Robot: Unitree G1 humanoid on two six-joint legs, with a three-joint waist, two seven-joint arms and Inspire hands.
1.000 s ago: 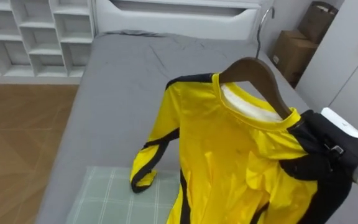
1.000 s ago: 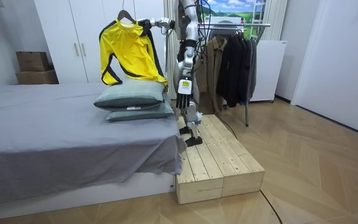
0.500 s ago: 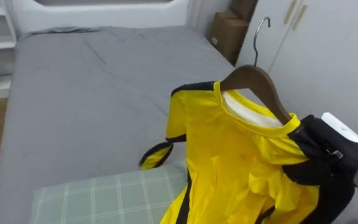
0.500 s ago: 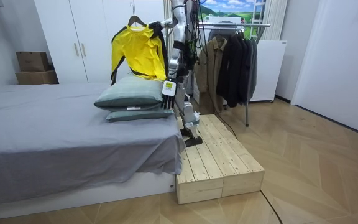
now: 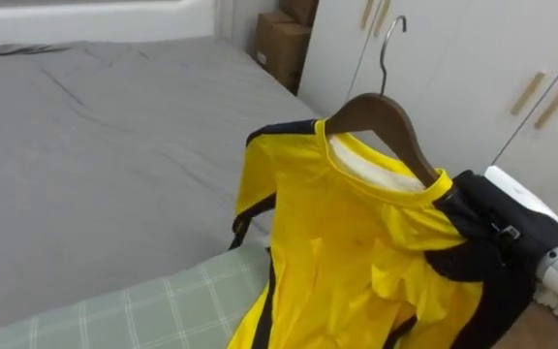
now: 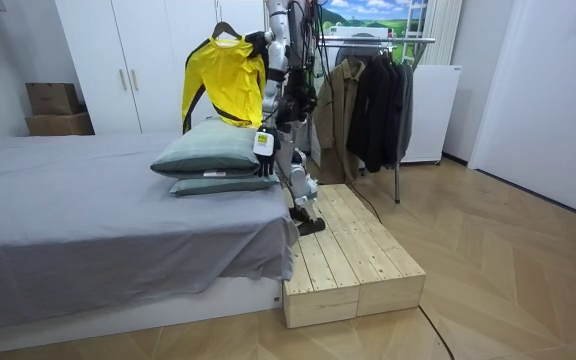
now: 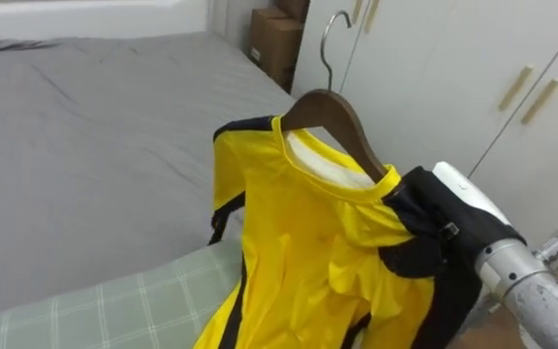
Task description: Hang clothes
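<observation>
Stands on the platform [image 6: 353,250] at the pillow end of the bed [image 5: 114,145]. In the room view, lets the left hand [image 6: 262,145] hang low beside the pillow [image 5: 134,315]; cannot tell there whether open or shut. Holds the right arm out high, the right hand [image 5: 516,191] buried under black cloth of the shirt [image 5: 347,252]; cannot tell its grip. Carries the shirt on its hanger [image 5: 381,111] in the air, above the pillow's near end and off the bed.

Looks over wide, wrinkled grey bed to the left. Has boxes [image 5: 284,39] at the bed's far corner, then the wardrobe [image 5: 453,78] behind hook and hand. Leaves open wood floor and a rack [image 6: 373,95] of dark coats to the room view's right.

Shows bright yellow with black trim: a black-edged sleeve dangling at left, a creased body, a yellow collar over a white inner neck, a brown wooden hanger with its thin metal hook upright, a black shoulder bunched over the hand.
</observation>
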